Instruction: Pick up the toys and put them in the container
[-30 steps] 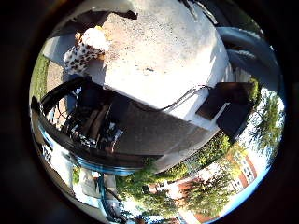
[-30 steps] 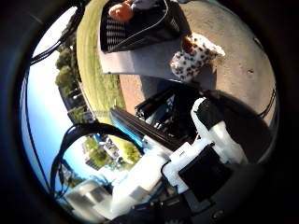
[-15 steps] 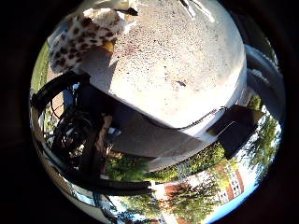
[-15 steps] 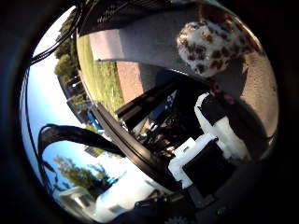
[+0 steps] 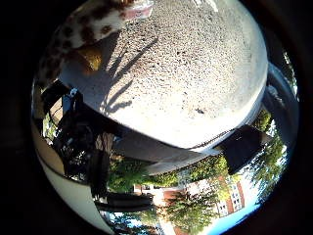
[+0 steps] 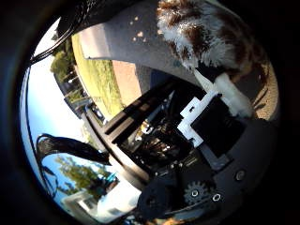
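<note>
1. A plush toy of white fur with brown spots (image 6: 211,35) fills much of the thumb side palm view, so it is close to the palm.
2. The toy lies on a grey, speckled stone-like counter (image 5: 195,73), near one edge of it.
3. In the little finger side palm view the same toy shows at the rim of the picture, with a small yellow-orange part beneath its spotted fur and a pink patch at one end.
4. The hand (image 6: 206,126), built of white and black parts with a small gear visible on its body, reaches toward the toy; one white fingertip (image 6: 232,96) lies right against the fur, though whether it presses in cannot be told.
5. Only that one finger shows, so it cannot be told whether the hand is spread or curled.
6. The hand casts a long shadow across the sunlit counter.
7. Beyond the counter's edge are green trees, grass, a brick building and blue sky.
</note>
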You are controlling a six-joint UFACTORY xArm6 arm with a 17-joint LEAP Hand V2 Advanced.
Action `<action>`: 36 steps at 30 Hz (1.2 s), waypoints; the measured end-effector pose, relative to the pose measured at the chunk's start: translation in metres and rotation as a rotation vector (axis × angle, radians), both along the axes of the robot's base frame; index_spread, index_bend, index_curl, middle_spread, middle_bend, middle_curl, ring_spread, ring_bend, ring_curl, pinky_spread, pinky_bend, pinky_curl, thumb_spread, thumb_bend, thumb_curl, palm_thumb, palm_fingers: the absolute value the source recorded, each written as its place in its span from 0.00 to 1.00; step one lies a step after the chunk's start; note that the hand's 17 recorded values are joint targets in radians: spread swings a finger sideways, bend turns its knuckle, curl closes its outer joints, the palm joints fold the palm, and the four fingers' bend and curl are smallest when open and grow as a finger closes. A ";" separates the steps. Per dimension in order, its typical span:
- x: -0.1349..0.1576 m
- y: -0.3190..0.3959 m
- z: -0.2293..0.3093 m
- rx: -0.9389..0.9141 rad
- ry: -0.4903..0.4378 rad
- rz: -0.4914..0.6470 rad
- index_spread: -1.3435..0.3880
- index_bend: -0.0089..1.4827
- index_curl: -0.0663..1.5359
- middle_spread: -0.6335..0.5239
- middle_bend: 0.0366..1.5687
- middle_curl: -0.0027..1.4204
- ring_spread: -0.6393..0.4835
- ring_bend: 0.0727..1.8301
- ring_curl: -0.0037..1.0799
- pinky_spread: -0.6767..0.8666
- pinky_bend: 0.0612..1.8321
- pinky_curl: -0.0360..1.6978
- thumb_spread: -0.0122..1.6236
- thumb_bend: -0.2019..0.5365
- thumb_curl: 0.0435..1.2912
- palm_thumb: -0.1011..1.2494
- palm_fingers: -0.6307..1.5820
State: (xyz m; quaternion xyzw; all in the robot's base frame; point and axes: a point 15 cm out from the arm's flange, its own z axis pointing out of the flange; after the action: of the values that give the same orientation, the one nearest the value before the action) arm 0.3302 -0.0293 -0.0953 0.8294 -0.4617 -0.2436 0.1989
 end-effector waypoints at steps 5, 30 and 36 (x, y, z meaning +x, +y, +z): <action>0.028 -0.018 0.001 0.017 -0.119 -0.034 0.51 0.09 0.20 0.41 0.48 0.45 0.64 0.57 0.58 0.66 0.16 0.17 0.65 0.24 0.35 0.81 0.71; 0.021 -0.070 0.200 0.070 -0.347 -0.068 0.15 0.39 0.23 0.31 0.75 0.78 0.48 0.78 0.80 0.61 0.64 0.56 0.70 0.25 0.48 0.85 0.63; 0.021 0.002 0.262 0.218 -0.382 -0.070 0.11 0.43 0.28 0.31 0.77 0.80 0.47 0.80 0.81 0.59 0.69 0.62 0.71 0.25 0.50 0.84 0.61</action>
State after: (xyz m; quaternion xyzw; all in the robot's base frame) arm 0.3514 -0.0278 0.1670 0.8606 -0.4903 -0.1374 0.0082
